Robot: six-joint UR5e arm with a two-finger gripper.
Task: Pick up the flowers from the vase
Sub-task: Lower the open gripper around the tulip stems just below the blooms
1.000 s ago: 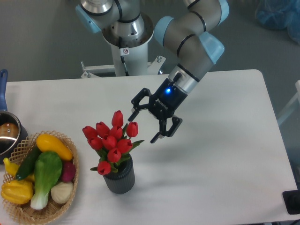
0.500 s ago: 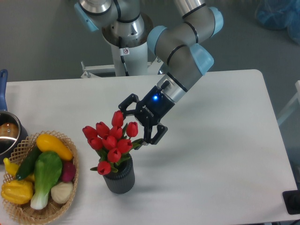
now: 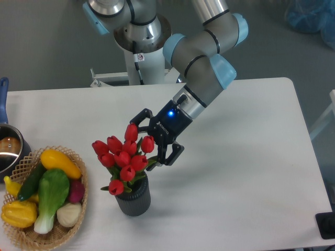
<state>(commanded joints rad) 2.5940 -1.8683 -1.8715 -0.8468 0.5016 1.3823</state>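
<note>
The flowers (image 3: 123, 158), a bunch of red tulip buds with green leaves, stand in the vase (image 3: 133, 197), a short dark grey ribbed cylinder near the table's front. My gripper (image 3: 148, 142) is open and comes in from the right at the top of the bunch. One finger (image 3: 137, 119) is behind the uppermost buds and the other (image 3: 171, 155) is to their right. The two right-hand buds sit between the fingers. The jaws are not closed on anything.
A wicker basket (image 3: 73, 219) of colourful vegetables stands at the front left. A metal pot (image 3: 9, 149) with a blue handle is at the left edge. The white table (image 3: 251, 172) extends to the right.
My gripper has moved left and slightly down toward the flowers, from clear of the bunch to having its open fingers around the upper right buds. The flowers and vase have not moved.
</note>
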